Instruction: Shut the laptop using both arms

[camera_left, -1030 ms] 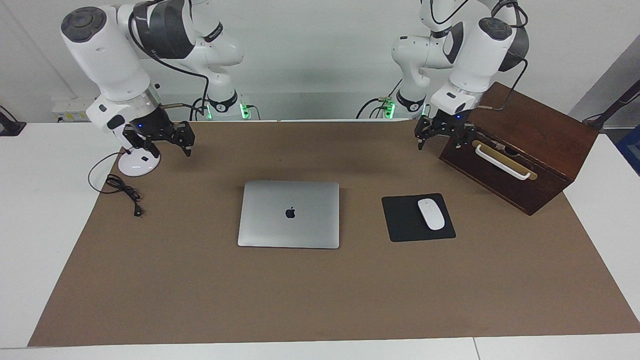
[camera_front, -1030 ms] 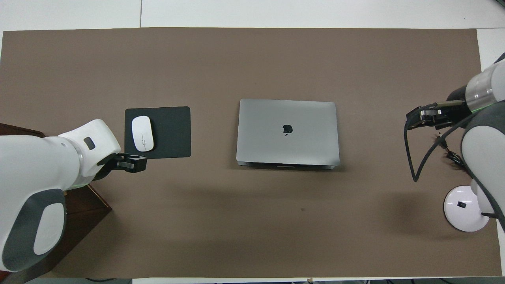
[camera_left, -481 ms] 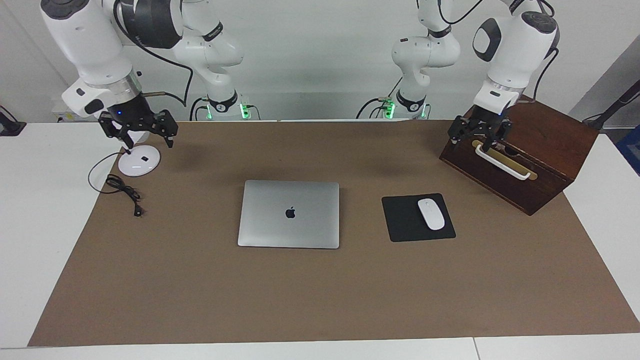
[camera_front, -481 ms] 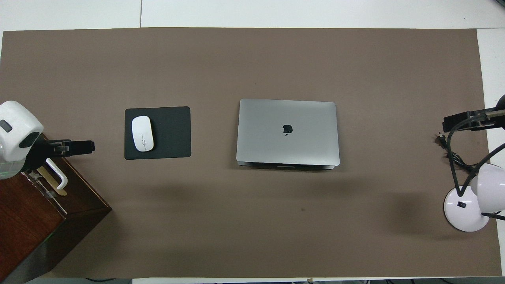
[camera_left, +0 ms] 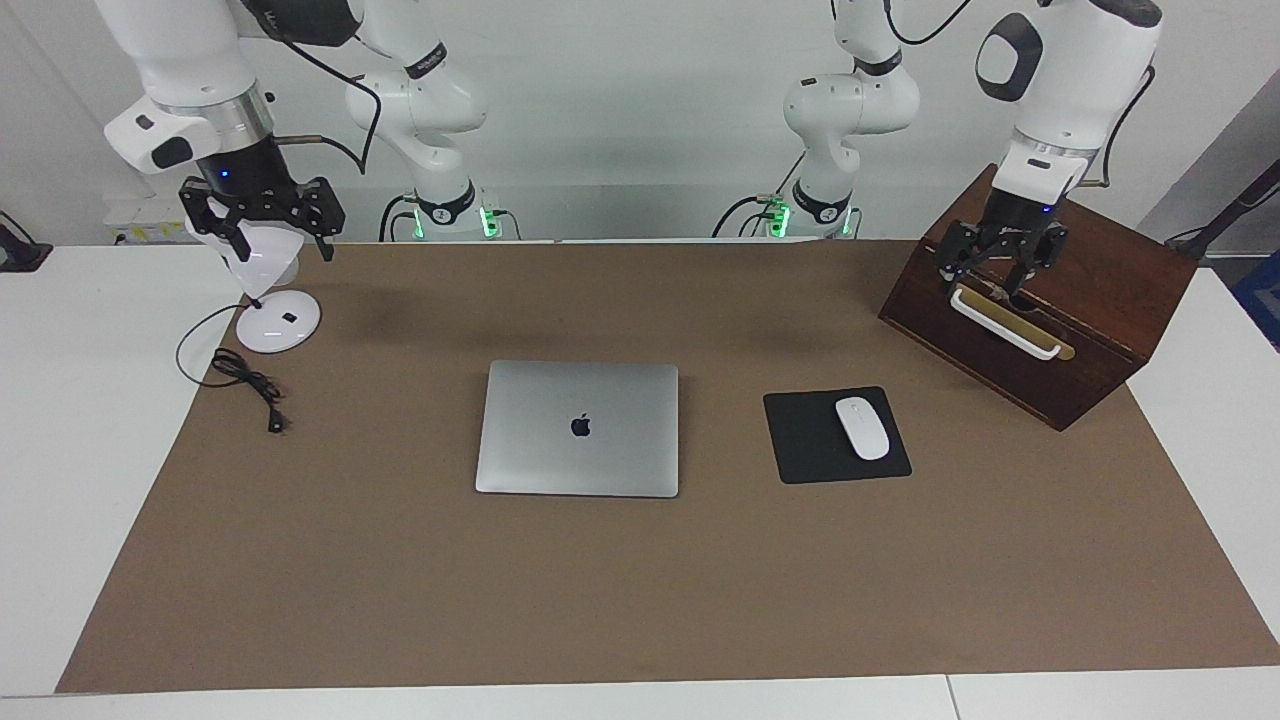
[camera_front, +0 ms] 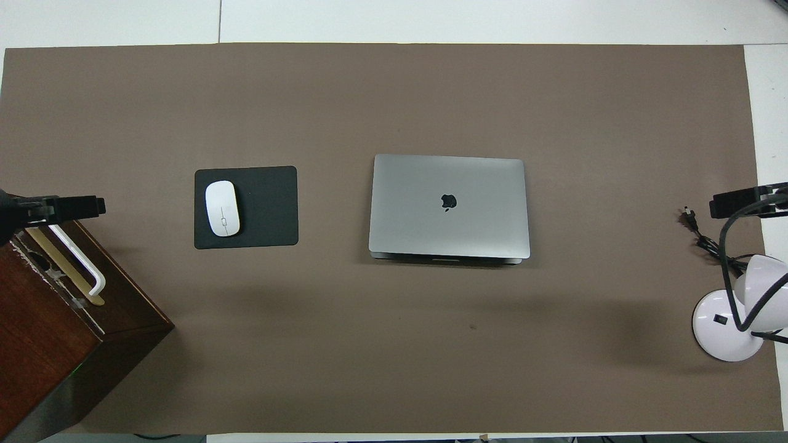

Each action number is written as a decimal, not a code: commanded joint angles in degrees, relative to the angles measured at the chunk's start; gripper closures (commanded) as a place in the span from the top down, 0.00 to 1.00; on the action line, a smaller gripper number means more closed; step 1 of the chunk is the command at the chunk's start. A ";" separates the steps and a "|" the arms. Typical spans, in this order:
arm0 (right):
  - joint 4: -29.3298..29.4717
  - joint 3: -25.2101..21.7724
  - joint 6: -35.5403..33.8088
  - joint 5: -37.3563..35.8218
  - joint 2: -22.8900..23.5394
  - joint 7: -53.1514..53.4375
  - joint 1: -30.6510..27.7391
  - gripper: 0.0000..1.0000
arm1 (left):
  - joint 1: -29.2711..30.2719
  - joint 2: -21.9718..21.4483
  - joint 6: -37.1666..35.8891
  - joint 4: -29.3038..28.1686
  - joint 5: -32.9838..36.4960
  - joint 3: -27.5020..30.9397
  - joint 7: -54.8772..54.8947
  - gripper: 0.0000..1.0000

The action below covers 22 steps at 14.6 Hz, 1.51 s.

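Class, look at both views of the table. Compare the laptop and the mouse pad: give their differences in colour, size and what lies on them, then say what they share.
The laptop is silver-grey with a dark logo on its shut lid; the mouse pad is plain black. The laptop covers more of the table than the mouse pad. Nothing lies on the laptop, while a white mouse rests on the mouse pad. Both are flat rectangles lying beside each other on the brown mat, neither touched by a gripper.

The laptop (camera_left: 578, 428) lies shut, lid up, mid-worktop (camera_left: 640, 600), well apart from both sets of fingers. The right gripper (camera_left: 262, 214) hangs spread above the white lamp (camera_left: 270, 300). The left gripper (camera_left: 1002, 252) hangs spread over the wooden box (camera_left: 1080, 290), just above its white handle (camera_left: 1003, 327).
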 commanded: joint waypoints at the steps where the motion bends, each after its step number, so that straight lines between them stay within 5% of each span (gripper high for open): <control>1: -0.94 0.00 0.00 1.39 -0.31 1.68 -0.82 1.00 | 0.64 6.26 -8.81 11.75 0.90 -0.59 -0.58 1.00; 9: -1.12 -0.09 -0.35 1.31 0.22 1.68 -1.35 1.00 | -0.06 8.11 -17.62 15.03 2.22 -0.85 -0.40 1.00; 22: -1.47 -0.09 -0.43 1.31 0.05 1.68 -1.44 1.00 | -0.33 7.76 -15.25 13.80 2.48 -0.94 -0.58 1.00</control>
